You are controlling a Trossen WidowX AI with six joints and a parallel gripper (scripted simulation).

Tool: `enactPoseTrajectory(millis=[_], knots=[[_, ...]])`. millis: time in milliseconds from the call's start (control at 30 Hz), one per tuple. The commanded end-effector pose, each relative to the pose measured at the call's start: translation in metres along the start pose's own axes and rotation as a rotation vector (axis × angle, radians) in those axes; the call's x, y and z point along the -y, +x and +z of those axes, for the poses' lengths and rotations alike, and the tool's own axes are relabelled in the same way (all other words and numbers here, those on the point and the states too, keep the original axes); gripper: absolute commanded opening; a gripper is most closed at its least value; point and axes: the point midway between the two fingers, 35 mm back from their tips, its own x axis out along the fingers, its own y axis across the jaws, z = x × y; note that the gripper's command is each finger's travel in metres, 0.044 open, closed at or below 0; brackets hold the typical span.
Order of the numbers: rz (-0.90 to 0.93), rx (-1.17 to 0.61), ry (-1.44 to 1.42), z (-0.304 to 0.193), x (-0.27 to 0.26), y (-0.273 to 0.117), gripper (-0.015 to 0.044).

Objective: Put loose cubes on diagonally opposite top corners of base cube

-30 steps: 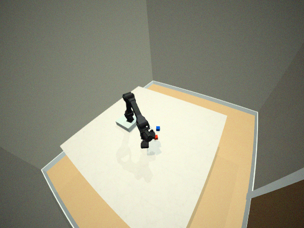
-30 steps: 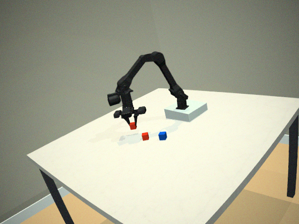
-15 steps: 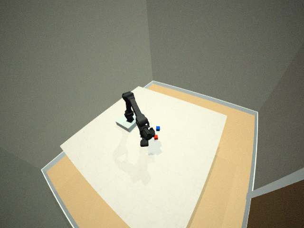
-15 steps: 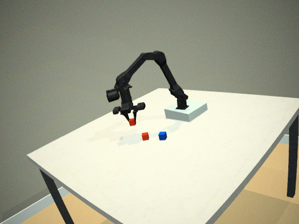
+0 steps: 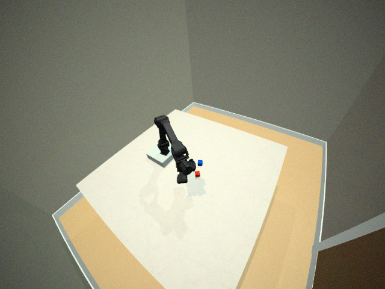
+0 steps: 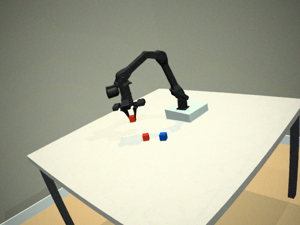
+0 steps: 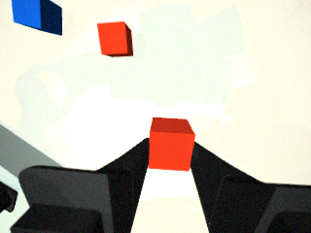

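Note:
My gripper (image 6: 131, 117) (image 7: 169, 143) is shut on a red cube (image 6: 132, 118) (image 7: 170, 151) and holds it above the table. That cube is hidden behind the arm in the top view. A second red cube (image 5: 197, 173) (image 6: 145, 137) (image 7: 114, 39) stands on the table, and nothing lies on top of it. A blue cube (image 5: 200, 162) (image 6: 162, 136) (image 7: 29, 14), probably the base cube, stands on the table a short way from the second red cube, with a gap between them. The top of the blue cube is bare.
The white table (image 5: 224, 217) (image 6: 154, 174) bears the arm's pale grey base block (image 5: 157, 156) (image 6: 177, 116), which also shows at the left edge of the wrist view (image 7: 19, 150). The arm reaches from the block to the gripper.

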Motion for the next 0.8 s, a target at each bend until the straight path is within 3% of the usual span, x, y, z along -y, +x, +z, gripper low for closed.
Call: enactPoseTrajectory(millis=[0,767], knots=[[-0.015,0.008,-0.006,0.000,0.000,-0.013,0.0105],[-0.010,0.010,0.185,0.033,-0.025,-0.014,0.0105]])
